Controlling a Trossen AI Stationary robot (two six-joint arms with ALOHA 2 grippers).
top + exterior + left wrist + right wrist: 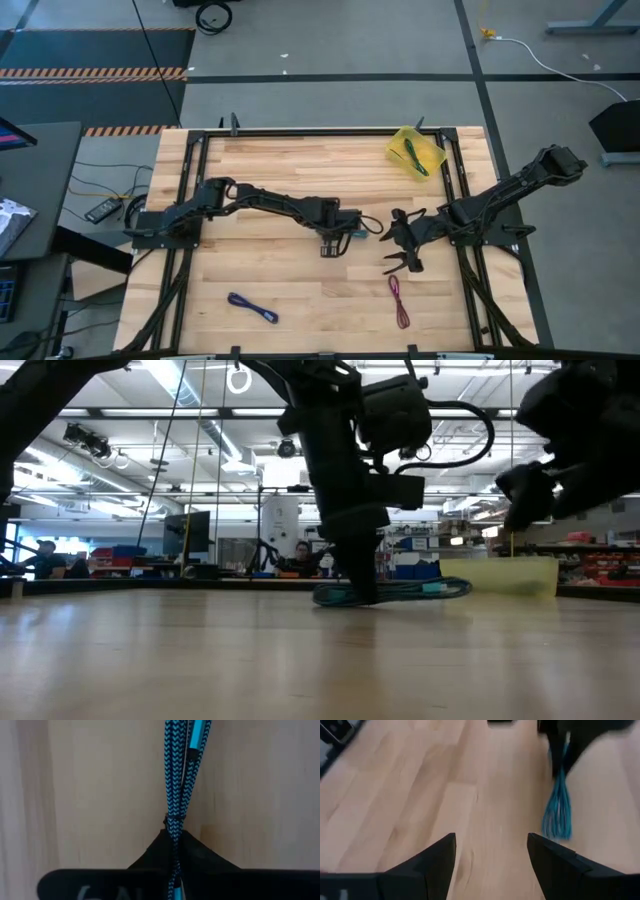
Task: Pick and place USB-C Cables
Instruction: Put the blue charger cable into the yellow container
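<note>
My left gripper [333,243] stands near the table's middle, shut on the teal cable [360,231], a short braided bundle that also shows in the low view [395,591] and the left wrist view [179,765]. My right gripper [399,252] is open just right of it, touching nothing; its wrist view shows the teal cable [557,815] ahead. The green cable [416,157] lies in the yellow tray [400,140]. The dark blue cable [252,308] and the maroon cable [400,301] lie flat near the table's near edge. No violet cable shows. My left gripper pinches the teal cable between its two fingers around the middle of the bundle, by the thin tie [173,822]. The fingers [358,565] come from above, pointing down. The rest of the bundle [420,589] lies along the table on both sides of the fingers.
The yellow tray sits at the table's far right [500,575]. A black frame [190,200] runs around the tabletop. Bare wood lies between the two near cables and left of my left gripper. People [300,557] sit in the room beyond the table.
</note>
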